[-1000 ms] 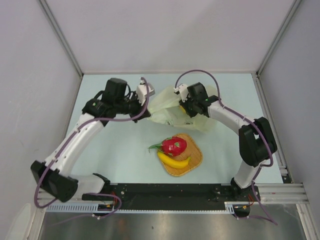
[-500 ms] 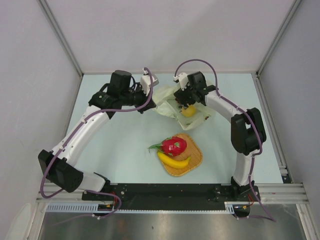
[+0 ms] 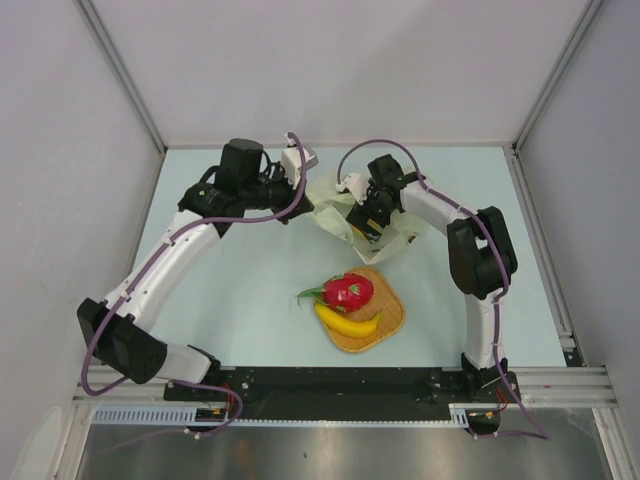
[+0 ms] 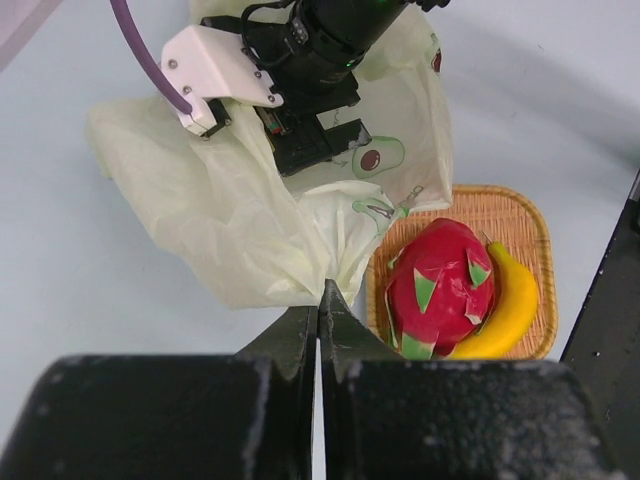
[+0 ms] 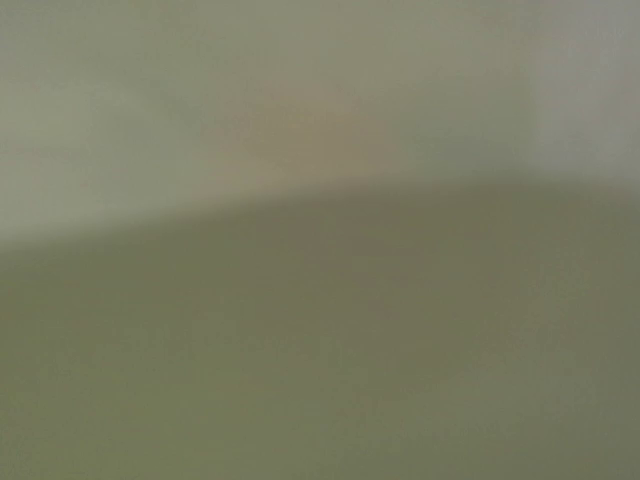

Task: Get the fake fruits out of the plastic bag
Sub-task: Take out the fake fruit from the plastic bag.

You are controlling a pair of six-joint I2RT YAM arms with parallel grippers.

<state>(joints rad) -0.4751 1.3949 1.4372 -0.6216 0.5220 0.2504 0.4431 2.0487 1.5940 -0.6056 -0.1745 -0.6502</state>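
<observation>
1. Far across the table (image 3: 230, 290), between the two arms, the bag (image 4: 220, 220) lies bunched, one edge drawn up to a point
2. Left gripper (image 4: 318, 300): fingers pressed tight together, pinching that point of thin film
3. Right gripper (image 3: 364, 218): its head is pushed down into the bag's open mouth. Its fingers stand wide open, though its own camera gives only a pale blur
4. Dragon fruit (image 3: 350, 291): out of the bag, resting on the mat (image 3: 390, 320), which sits just beside the bag on the side nearer the arm bases
5. Banana (image 3: 350, 324): on the same mat, touching the dragon fruit's near side
</observation>
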